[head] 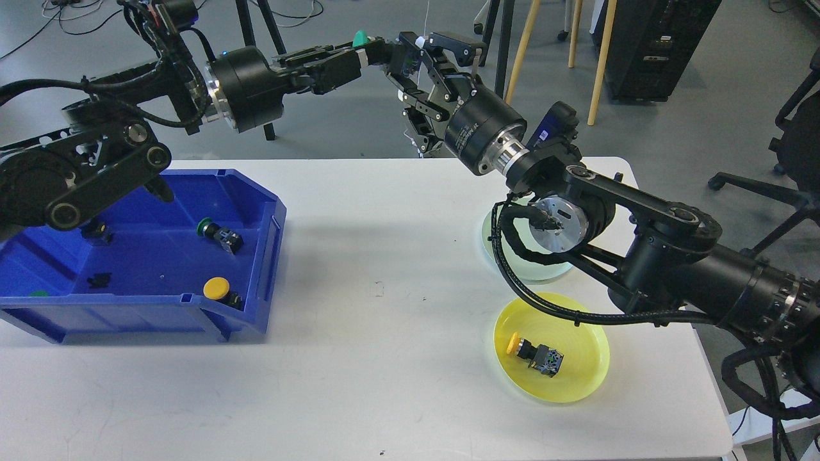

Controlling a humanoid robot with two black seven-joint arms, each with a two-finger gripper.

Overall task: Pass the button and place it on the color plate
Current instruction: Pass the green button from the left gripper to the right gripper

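My left gripper is shut on a green-capped button and holds it high above the table's far edge. My right gripper meets it from the right, its fingers closed in on the button's black end. A yellow plate at the front right holds a yellow-capped button. A pale green plate lies behind it, partly hidden by my right arm.
A blue bin stands on the left of the white table. In it lie a green button, a yellow button and other small parts. Chair and stand legs are behind the table.
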